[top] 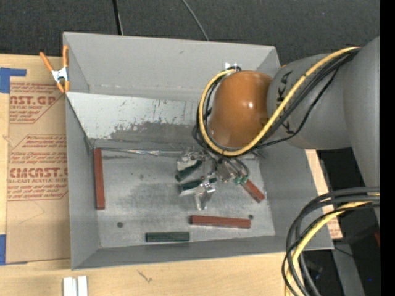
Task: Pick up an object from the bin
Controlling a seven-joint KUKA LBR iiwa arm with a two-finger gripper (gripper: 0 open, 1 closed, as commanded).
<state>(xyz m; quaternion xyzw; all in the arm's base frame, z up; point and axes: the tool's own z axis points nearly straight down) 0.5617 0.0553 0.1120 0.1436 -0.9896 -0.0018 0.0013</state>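
My gripper (196,177) hangs under the orange dome over the middle of the bin. Its two metal fingers stand apart, one fingertip (186,162) at the upper left and the other lower down, with dark green parts between them that I cannot tell from a loose thing. A short red-brown block (253,191) lies just to the gripper's right. Below the gripper, a long red-brown stick (220,221) lies flat on the bin floor.
A dark green stick (167,237) lies near the bin's front wall. Another red-brown stick (98,179) stands along the left wall. The arm and its cables cover the bin's right rear part.
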